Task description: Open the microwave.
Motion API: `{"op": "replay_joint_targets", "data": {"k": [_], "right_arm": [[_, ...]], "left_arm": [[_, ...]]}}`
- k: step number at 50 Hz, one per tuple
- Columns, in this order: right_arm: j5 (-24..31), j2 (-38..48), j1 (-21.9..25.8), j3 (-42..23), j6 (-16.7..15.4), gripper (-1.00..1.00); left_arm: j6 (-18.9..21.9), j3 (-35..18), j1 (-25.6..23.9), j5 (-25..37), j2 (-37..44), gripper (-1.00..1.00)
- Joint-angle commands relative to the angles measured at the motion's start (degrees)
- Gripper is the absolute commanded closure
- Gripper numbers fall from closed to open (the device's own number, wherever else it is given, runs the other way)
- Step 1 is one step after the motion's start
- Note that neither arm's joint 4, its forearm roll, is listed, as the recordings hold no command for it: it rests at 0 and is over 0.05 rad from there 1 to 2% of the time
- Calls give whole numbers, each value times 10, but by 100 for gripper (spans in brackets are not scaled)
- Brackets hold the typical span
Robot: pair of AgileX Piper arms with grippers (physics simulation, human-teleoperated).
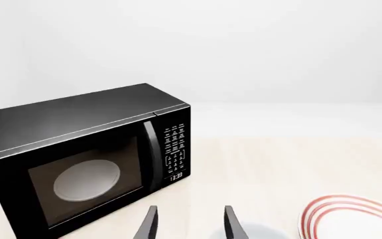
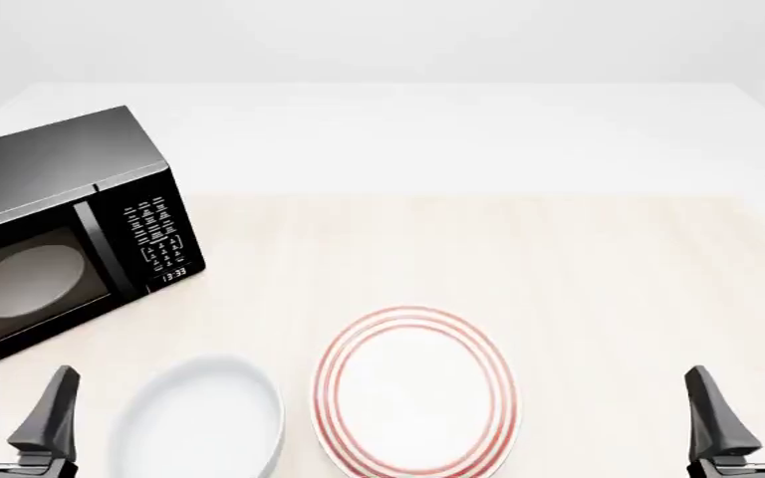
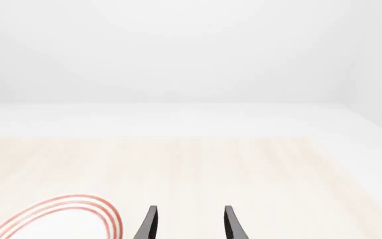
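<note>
One pale wood-grain table (image 2: 596, 269) carries a boxy glossy-black microwave (image 2: 57, 234) at far left, door shut, long axis sideways, front angled toward the near right. Nearer lie a round red-ringed white plate (image 2: 416, 393) and a smooth white bowl (image 2: 203, 423). Left gripper (image 2: 11, 398) and right gripper (image 2: 752, 398) gape wide, holding nothing.

One large black boxy microwave (image 2: 57, 234) with a glossy windowed door, one white plate (image 2: 416, 393) with red rim rings, one plain white bowl (image 2: 196, 423), two black grippers: left (image 2: 13, 403), right (image 2: 748, 408).
</note>
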Motion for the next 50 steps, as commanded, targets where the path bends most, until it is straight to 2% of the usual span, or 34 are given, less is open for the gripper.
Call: {"op": "replay_joint_targets", "data": {"k": [1, 13, 15, 16, 18, 20, 36, 50], "right_arm": [[0, 2, 0, -2, 0, -100], [0, 2, 0, -1, 0, -100], [0, 2, 0, -1, 0, -100], [0, 2, 0, -1, 0, -100], [0, 2, 0, -1, 0, -100], [-1, 3, 0, -1, 0, -100], [1, 1, 0, -1, 0, -100], [0, 2, -1, -2, 1, -100]], "left_arm": [[0, -3, 2, 0, 3, -100], [8, -3, 28, -8, 24, -100], [-11, -9, 27, -5, 43, -100], [-28, -23, 26, 11, 43, -100], [-1, -51, 8, 27, 49, -100], [-1, -83, 10, 33, 71, -100], [-6, -160, 27, 35, 158, -100], [-13, -161, 30, -37, 278, -100]]}}
